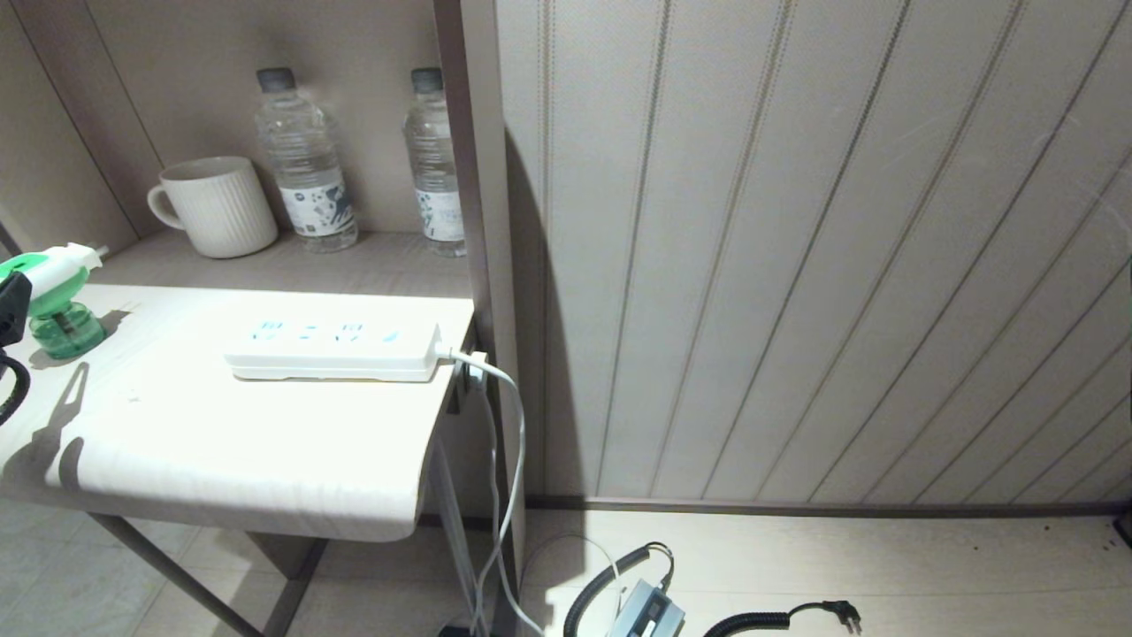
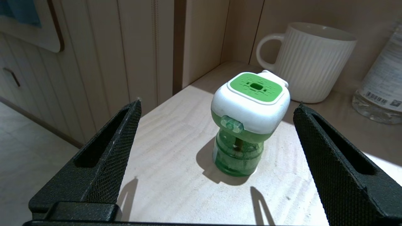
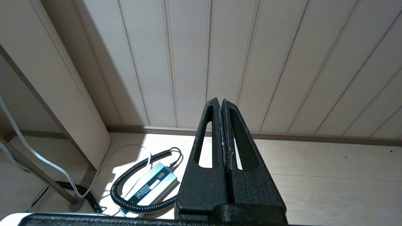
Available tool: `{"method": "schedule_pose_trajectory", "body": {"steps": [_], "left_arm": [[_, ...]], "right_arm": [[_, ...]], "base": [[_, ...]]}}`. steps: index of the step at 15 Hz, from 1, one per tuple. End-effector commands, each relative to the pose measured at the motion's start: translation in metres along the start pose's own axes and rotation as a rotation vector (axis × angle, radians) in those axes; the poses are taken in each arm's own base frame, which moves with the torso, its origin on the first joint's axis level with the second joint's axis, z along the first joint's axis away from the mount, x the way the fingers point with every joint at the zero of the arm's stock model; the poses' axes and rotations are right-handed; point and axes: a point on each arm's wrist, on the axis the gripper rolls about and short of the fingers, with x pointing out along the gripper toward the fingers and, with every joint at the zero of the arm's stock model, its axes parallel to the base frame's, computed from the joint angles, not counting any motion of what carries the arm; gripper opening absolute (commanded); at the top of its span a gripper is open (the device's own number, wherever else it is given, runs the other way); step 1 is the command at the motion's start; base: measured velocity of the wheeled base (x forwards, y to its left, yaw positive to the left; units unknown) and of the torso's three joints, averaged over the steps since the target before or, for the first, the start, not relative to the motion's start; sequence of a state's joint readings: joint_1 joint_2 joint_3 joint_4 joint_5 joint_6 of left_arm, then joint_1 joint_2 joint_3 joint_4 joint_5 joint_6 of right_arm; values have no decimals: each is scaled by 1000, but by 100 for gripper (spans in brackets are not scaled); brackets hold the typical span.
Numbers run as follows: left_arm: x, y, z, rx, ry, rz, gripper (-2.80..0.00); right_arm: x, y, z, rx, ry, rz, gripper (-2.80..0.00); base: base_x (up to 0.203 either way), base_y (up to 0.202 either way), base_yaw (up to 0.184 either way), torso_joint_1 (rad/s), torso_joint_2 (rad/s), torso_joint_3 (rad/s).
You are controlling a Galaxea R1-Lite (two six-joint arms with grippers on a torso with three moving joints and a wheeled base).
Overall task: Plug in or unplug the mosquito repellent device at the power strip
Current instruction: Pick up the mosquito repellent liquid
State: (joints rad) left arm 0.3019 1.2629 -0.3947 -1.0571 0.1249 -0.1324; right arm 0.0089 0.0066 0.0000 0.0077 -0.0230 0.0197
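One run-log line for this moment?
left gripper open, flanking upright mosquito repellent device, no contact | device unplugged | power strip sockets vacant | right gripper shut, parked

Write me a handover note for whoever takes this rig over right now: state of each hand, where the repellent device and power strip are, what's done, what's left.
Left hand: open, fingers either side of the small white-and-green mosquito repellent device, not touching it.
Right hand: shut, empty, parked low over the floor facing the wall.
Device stands upright on its green bottle at the pale tabletop's left edge, unplugged.
Long flat white power strip lies mid-table, sockets empty, cord off the right edge.
Done: left hand lined up.
Left: grasp, carry, plug in.
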Motion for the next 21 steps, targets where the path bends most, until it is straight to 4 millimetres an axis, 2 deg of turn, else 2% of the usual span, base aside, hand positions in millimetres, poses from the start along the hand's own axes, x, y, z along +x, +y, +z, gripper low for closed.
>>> {"method": "schedule_pose_trajectory", "body": {"steps": [1,13,21], "left_arm": [[9,0,-4,0,17,3,0],[37,-5,-5,-13,29,1,0],[36,-15,-7,-19,51,-44,0]], "right_arm": [[0,0,0,0,0,0,-280],[0,0,0,0,0,0,-280],[0,0,0,0,0,0,-280]], "base": [[0,0,0,0,0,0],[0,0,0,0,0,0],[0,0,0,0,0,0]]}}
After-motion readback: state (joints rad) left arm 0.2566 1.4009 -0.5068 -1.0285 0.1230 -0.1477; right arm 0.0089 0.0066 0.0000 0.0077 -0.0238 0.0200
